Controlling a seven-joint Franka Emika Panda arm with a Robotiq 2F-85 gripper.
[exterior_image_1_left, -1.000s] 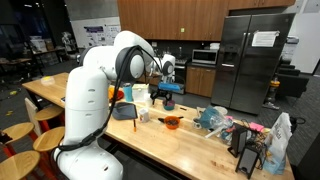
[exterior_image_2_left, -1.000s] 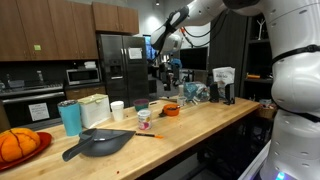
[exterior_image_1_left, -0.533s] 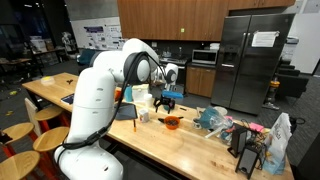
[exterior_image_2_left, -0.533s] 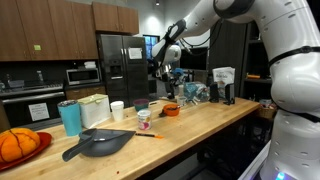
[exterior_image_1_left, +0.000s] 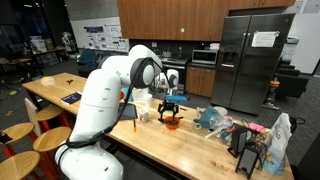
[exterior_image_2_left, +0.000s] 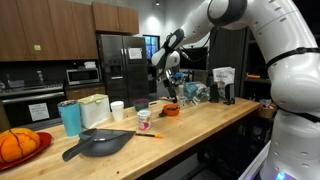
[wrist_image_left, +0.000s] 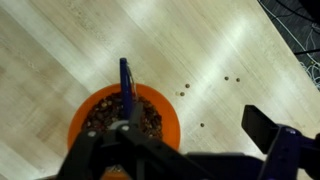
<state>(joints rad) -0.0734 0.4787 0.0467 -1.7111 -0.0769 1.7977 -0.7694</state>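
Wooden table (exterior_image_1_left: 190, 150) first, long and pale, running across both exterior views. Behind it stands a steel fridge (exterior_image_1_left: 252, 60). The white arm (exterior_image_1_left: 110, 85) bends out over the middle of the table and points its wrist down.

On the near end of the table in an exterior view lies a grey pan (exterior_image_2_left: 100, 143), well apart from the work. A teal cup (exterior_image_2_left: 70, 117) stands behind it.

The gripper (exterior_image_1_left: 171, 104) hangs just above an orange bowl (exterior_image_1_left: 172, 122), and we see no contact with it. Its jaws stand wide apart with nothing between them. In the wrist view its two fingers frame the lower edge, one at the left and one at the right.

The bowl sits on bare wood near the middle of the table, directly under the gripper. In the wrist view the bowl (wrist_image_left: 172, 125) holds small brown pieces. A blue handle (wrist_image_left: 125, 85) rises from them, close to one finger, though we cannot tell whether they touch. What tool it belongs to, we cannot tell either.

A few brown bits (wrist_image_left: 186, 92) lie scattered on the wood just beside the bowl.
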